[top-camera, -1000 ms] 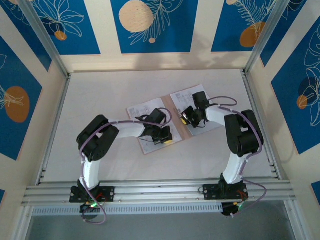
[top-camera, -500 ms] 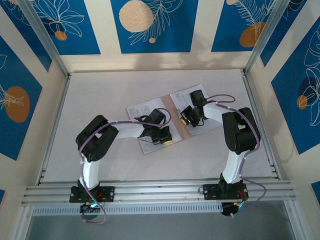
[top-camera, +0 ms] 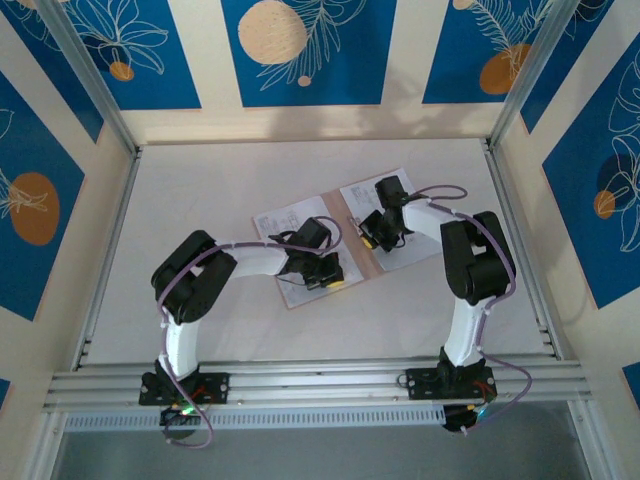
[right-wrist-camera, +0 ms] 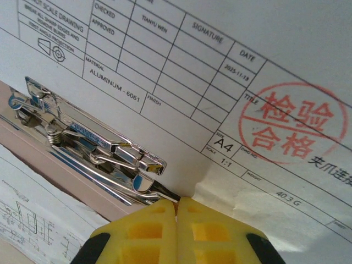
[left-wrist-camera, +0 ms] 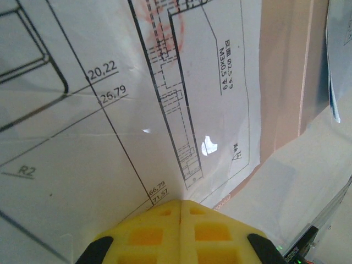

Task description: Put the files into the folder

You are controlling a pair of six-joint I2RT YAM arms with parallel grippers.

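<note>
The tan folder (top-camera: 333, 212) lies open in the middle of the table, with the files (top-camera: 283, 222) spread over both halves. My left gripper (top-camera: 336, 283) is shut, its yellow tips (left-wrist-camera: 180, 204) pressed down on the left drawing sheet (left-wrist-camera: 110, 110); the folder (left-wrist-camera: 280, 93) shows past the sheet's edge. My right gripper (top-camera: 371, 239) is shut too, its tips (right-wrist-camera: 177, 201) resting on the right sheet (right-wrist-camera: 220, 71) with a title block and red stamp. These tips touch the end of the folder's chrome clip (right-wrist-camera: 93, 146), which sits on the tan spine (right-wrist-camera: 55, 165).
A sheet with a light blue edge (left-wrist-camera: 338, 55) shows at the top right of the left wrist view. The white table (top-camera: 200, 180) has metal rails (top-camera: 110, 250) along its left and right sides and patterned blue walls behind it.
The right arm has turned its shut gripper slightly, with the tips staying in place on the right sheet. The left arm has not moved.
</note>
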